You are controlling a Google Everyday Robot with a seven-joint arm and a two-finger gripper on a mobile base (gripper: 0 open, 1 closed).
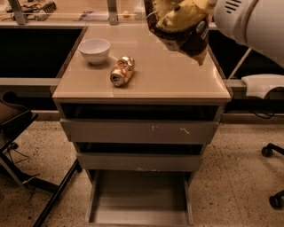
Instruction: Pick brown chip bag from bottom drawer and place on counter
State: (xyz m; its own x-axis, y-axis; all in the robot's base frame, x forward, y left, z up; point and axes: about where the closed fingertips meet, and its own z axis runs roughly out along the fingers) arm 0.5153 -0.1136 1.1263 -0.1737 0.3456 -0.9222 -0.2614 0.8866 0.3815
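The brown chip bag [182,31], crinkly dark brown and tan, hangs in the air above the far right part of the counter [168,77], clear of its surface. My gripper [186,5] is at the top edge of the view, shut on the bag's upper end, with the white arm [248,22] running off to the right. The bottom drawer [140,199] is pulled out at floor level, and its flat tray shows nothing inside.
A crushed gold can [122,71] lies on the counter's left middle, and a white bowl [94,49] stands behind it. The two upper drawers [137,131] stand slightly open. A black chair base [26,177] is at the left, chair wheels [275,177] at the right.
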